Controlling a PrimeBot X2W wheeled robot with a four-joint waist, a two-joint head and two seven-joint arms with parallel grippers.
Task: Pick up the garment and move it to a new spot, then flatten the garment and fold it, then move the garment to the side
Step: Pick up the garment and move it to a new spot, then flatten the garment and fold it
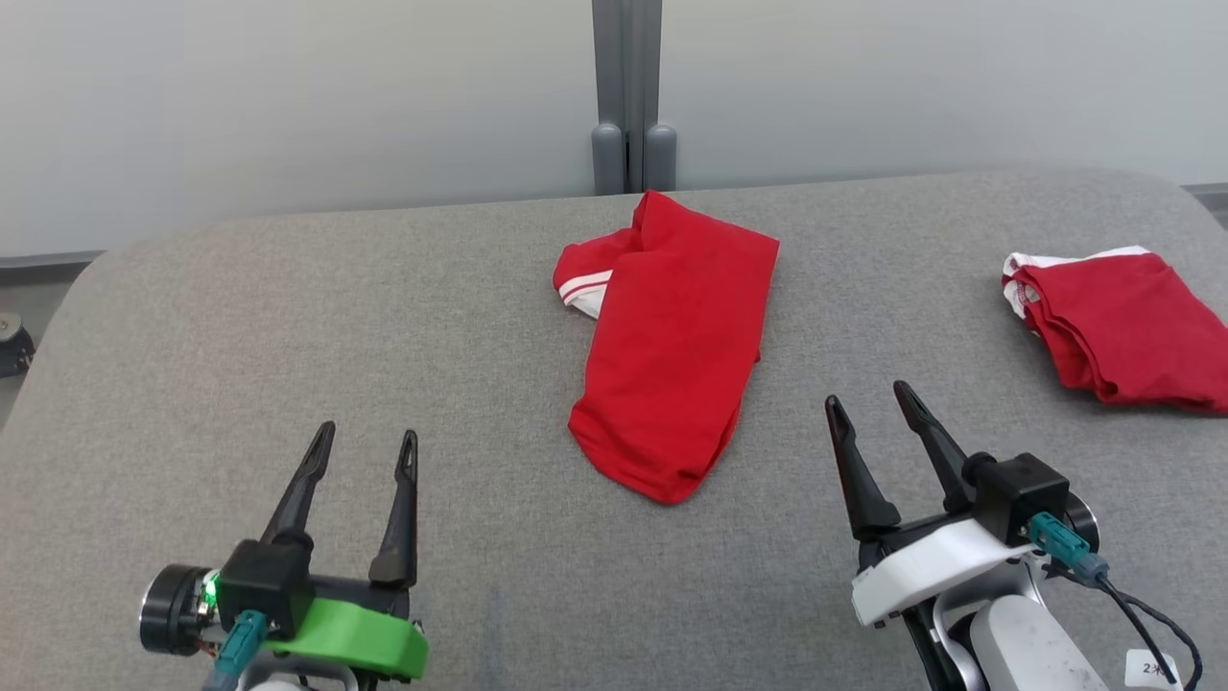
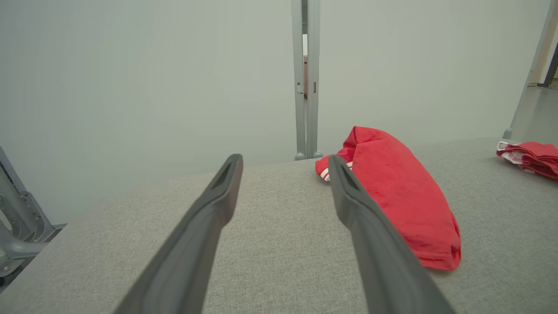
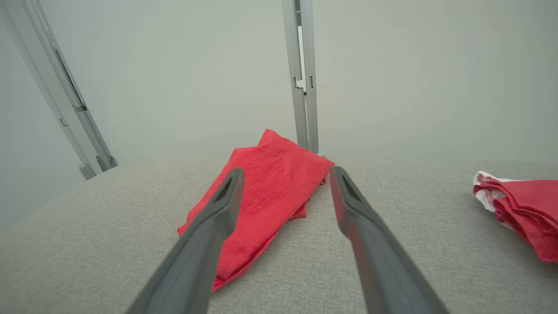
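My left gripper (image 1: pixel 369 432) and right gripper (image 1: pixel 867 393) hover at the near edge of the grey padded table (image 1: pixel 288 336), fingers spread and empty. They flank the red garment (image 1: pixel 672 345), probably ready for a two-handed pickup. It lies loosely doubled at centre, touching neither. A second red garment (image 1: pixel 1122 321) lies far right, seemingly set aside. Both lie directly on the padding, in no container.

Red garment (image 1: pixel 672 345) mid-table, left claw (image 1: pixel 369 446), right claw (image 1: pixel 870 401) both spread, empty
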